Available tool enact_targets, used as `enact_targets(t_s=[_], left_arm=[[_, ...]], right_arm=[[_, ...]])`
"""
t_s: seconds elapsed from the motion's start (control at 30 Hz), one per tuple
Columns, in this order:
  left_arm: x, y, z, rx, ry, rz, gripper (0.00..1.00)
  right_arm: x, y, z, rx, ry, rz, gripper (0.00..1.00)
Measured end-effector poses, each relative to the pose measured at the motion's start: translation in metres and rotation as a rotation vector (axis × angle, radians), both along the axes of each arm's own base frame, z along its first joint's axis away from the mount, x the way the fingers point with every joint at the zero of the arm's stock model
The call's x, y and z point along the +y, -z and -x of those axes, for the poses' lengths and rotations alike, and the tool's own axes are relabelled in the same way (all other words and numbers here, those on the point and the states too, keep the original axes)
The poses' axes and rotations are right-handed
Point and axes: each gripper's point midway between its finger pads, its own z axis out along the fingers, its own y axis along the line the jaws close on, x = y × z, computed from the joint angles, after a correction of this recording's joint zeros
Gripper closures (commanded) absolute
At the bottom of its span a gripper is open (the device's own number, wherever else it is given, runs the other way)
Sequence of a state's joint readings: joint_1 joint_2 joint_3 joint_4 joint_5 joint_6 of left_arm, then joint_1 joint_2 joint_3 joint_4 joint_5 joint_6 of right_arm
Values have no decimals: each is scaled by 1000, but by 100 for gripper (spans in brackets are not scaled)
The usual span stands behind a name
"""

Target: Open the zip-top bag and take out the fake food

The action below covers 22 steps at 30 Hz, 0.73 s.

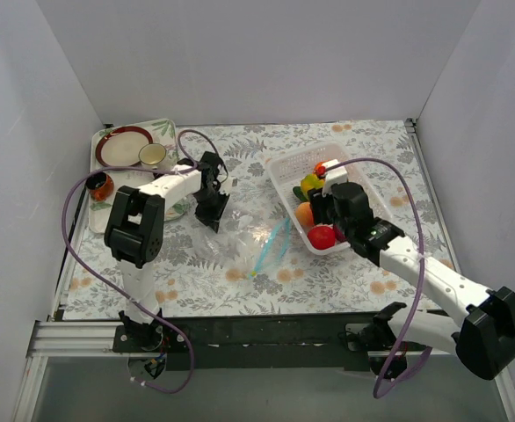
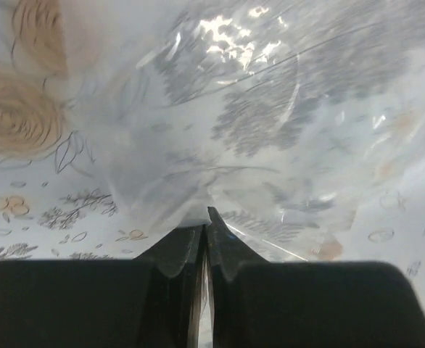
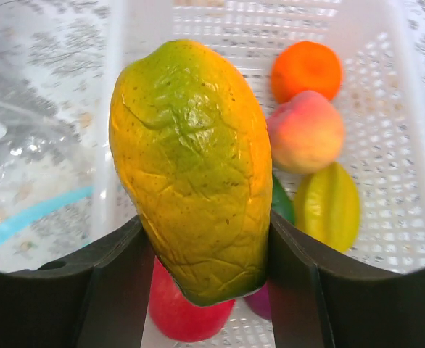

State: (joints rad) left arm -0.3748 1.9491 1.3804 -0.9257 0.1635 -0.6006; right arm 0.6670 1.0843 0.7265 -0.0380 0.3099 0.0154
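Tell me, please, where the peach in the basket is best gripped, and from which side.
Grip the peach across its round middle, coming from straight above. The orange and the starfruit sit close on two opposite sides, so closing across the other two looks easier; bare basket mesh shows beside one. The right gripper would first have to drop its papaya.

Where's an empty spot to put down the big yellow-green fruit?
The basket is bare at its far end, past the orange. The far tablecloth is free between tray and basket. It's crowded at the basket's near end, around the purple and red fruit.
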Motion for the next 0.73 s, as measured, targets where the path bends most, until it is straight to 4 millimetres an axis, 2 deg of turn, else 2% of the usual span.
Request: enact_targets(t_s=[0.03,0.07,0.1,0.13,0.3,0.47,0.6,0.73], left_arm=[[-7,-4,-3,4,4,29,53],[-13,-10,-7,3,7,58,36],[-19,-18,-12,-3,11,84,14],[-25,-26,-18,-18,12,110,2],[-45,-75,-43,-134,11,207,2],[-54,-121,-61,-254,21,267,2],[-58,-148,-60,-315,30,315,2],[-61,-165,-56,-380,46,370,2]], right_arm=[[-8,-2,-7,5,41,1,2],[-12,-5,-14,10,70,0,1],[-14,-7,-19,17,95,-5,2],[-14,-9,-23,26,108,-3,2],[-7,-21,-36,62,140,-3,2],[-10,-33,-33,65,150,-9,1],[-16,-44,-26,46,152,-15,2],[-23,-65,-17,-5,148,-47,1]])
